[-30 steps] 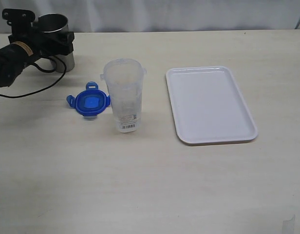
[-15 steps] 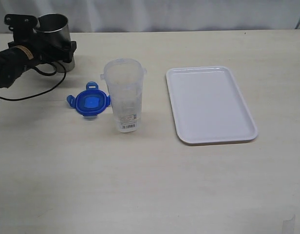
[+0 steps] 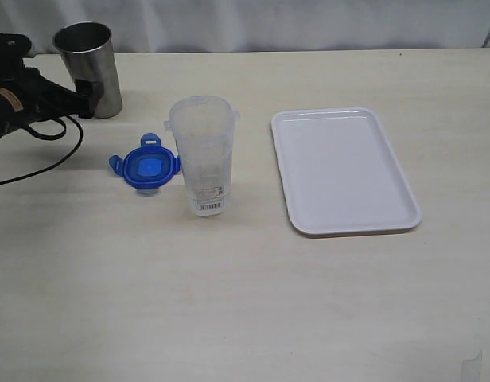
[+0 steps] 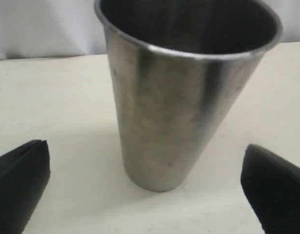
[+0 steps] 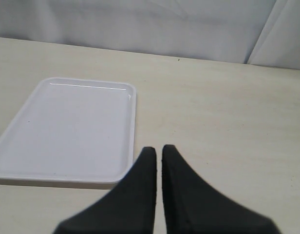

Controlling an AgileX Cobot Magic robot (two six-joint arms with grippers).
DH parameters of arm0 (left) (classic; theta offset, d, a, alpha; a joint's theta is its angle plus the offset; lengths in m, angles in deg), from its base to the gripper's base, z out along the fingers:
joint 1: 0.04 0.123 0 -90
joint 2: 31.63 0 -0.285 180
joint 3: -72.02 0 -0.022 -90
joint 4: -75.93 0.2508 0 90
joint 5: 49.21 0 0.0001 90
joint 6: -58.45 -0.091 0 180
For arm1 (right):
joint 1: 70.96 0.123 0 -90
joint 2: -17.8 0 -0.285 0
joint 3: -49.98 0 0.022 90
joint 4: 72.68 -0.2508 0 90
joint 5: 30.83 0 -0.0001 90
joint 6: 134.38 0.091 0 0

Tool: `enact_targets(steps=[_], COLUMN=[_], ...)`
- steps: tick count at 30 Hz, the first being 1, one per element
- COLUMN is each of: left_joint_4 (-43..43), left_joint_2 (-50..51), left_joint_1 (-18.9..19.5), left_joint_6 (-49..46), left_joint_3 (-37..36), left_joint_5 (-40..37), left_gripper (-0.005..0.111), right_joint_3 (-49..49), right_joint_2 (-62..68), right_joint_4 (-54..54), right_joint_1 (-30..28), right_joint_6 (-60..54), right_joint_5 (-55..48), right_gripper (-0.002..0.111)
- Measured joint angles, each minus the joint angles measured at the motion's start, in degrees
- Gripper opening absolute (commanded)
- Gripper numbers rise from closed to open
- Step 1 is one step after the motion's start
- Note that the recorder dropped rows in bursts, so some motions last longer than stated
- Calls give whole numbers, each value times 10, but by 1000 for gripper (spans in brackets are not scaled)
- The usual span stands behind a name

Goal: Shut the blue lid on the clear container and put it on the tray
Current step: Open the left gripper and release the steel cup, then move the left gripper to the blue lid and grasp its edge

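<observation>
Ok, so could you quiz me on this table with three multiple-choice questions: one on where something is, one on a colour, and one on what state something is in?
1. Where is the blue lid?
A) on the tray
B) on the table beside the clear container
C) on top of the clear container

2. What colour is the tray?
A) blue
B) white
C) grey

3. How is the left end effector near the steel cup?
A) shut on the cup
B) shut on nothing
C) open

Answers:
1 B: the lid lies flat on the table next to the container, on the side away from the tray.
2 B: the tray is plainly white.
3 C: the left wrist view shows its jaws wide apart, clear of the cup.
</observation>
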Motion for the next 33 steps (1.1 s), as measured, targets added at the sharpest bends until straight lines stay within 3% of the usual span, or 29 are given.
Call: enact_targets(steps=[6,15,19,27,30,33], left_joint_4=[2,26,22,4,2,2], left_joint_2=[-48,-126,-161,-185,-185,-185], left_joint_1=[2,0,-15,-54,-60,-65], left_joint_6=[67,116,117,122,124,130], left_joint_3=[-28,-28,-28,-28,-28,-28], left_joint_5=[-30,-200,-270,-336,-354,-382], left_gripper=[105,105,105,105,93,70], right_joint_3=[0,0,0,0,0,0], right_joint_2=[0,0,0,0,0,0], right_joint_4=[0,0,0,0,0,0], right_joint_1=[0,0,0,0,0,0], right_joint_6=[0,0,0,0,0,0], right_joint_5=[0,0,-1,-1,-1,-1], right_gripper=[4,4,4,4,4,4])
